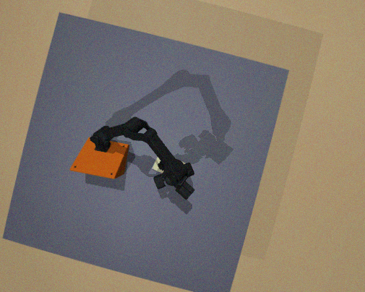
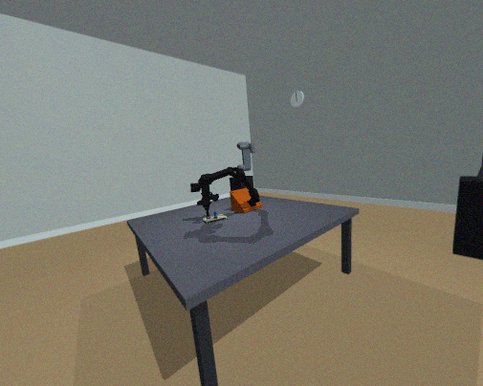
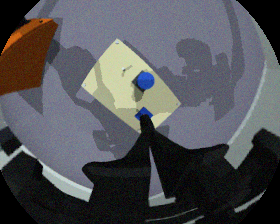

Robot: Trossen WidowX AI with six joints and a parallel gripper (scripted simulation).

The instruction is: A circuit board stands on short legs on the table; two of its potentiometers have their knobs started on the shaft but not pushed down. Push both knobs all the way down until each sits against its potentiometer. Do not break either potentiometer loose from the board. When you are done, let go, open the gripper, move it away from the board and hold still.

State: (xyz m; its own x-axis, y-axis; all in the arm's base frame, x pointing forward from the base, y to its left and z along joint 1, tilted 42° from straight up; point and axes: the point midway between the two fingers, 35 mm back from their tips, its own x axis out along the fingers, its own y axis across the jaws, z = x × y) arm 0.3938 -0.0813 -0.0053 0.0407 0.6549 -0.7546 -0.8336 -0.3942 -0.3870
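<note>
One black arm (image 1: 162, 149) (image 2: 219, 175) stood on one orange wedge-shaped block (image 1: 96, 160) (image 2: 240, 201), which lay nearer the desk's left edge than its right as the top view showed it. Three small dark holes could be counted in the block's sloping face.

One pale yellow circuit board (image 1: 156, 165) (image 2: 221, 216) (image 3: 107, 75) was between that block and the desk's right edge, well in from all four corners. Three small corner marks could be made out on it in the wrist view.

The one gripper (image 1: 175, 175) (image 2: 208, 215) (image 3: 147, 129) pointed down over the board, narrow, its two fingers shut together and holding nothing. Its tips were over one blue square part (image 3: 139, 114) near one end of the board; whether they touched it could not be told, and any knob there was hidden. One round blue knob (image 2: 215, 215) (image 3: 146, 80) showed beside them, over one dark square part (image 3: 136, 80), apart from the fingers. How far down it sat could not be told.

Three legs of the desk (image 1: 96, 217) (image 2: 252, 248) were in sight from outside. Beyond its far corner one grey arm (image 2: 246, 158) rose, and one round white clock (image 2: 297, 98) was on the wall.
</note>
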